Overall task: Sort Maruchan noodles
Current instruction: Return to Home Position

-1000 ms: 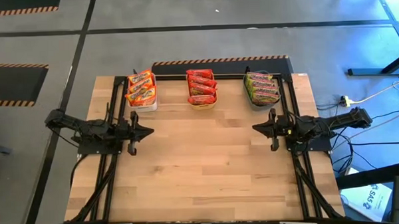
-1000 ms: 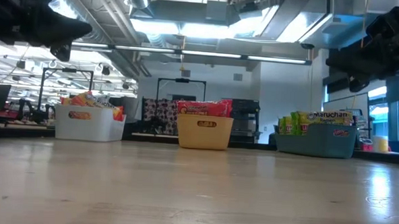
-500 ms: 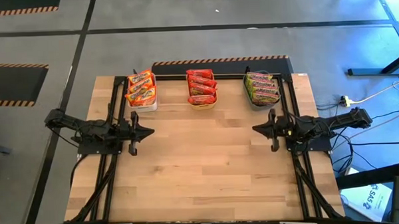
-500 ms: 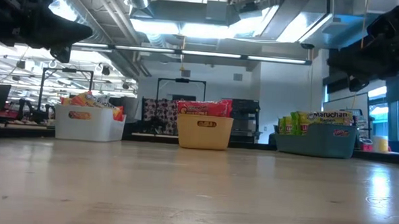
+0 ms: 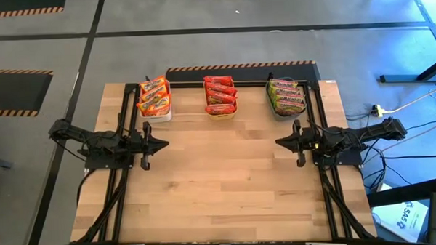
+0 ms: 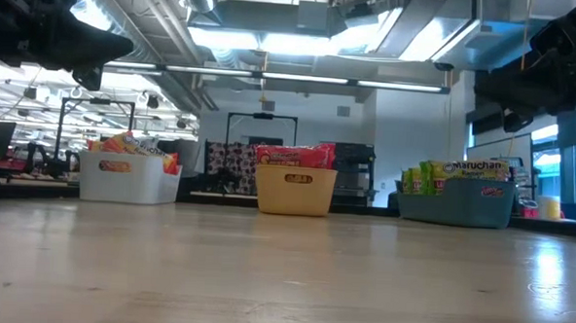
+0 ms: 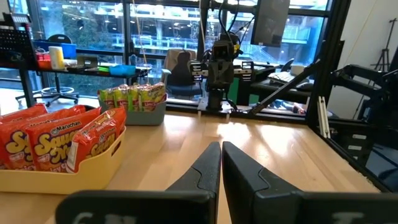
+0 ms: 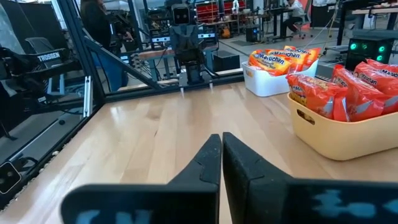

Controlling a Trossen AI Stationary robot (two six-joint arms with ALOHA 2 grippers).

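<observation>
The Maruchan noodle packets stand in three bins along the table's far edge: orange-yellow packets (image 5: 154, 95) in the white bin (image 6: 127, 179), red packets (image 5: 220, 95) in the pale yellow bin (image 6: 295, 191), green-yellow packets (image 5: 286, 95) in the grey-blue bin (image 6: 455, 202). My left gripper (image 5: 165, 145) hovers over the table's left side, shut and empty; its fingertips (image 7: 221, 147) meet in the left wrist view. My right gripper (image 5: 278, 141) hovers over the right side, shut and empty; its fingertips (image 8: 221, 138) meet too. Both point toward the table's middle.
Bare wooden table top (image 5: 223, 173) stretches between the two grippers and toward the near edge. Black frame rails (image 5: 123, 191) run along both sides. In the room beyond stand desks, chairs and shelving.
</observation>
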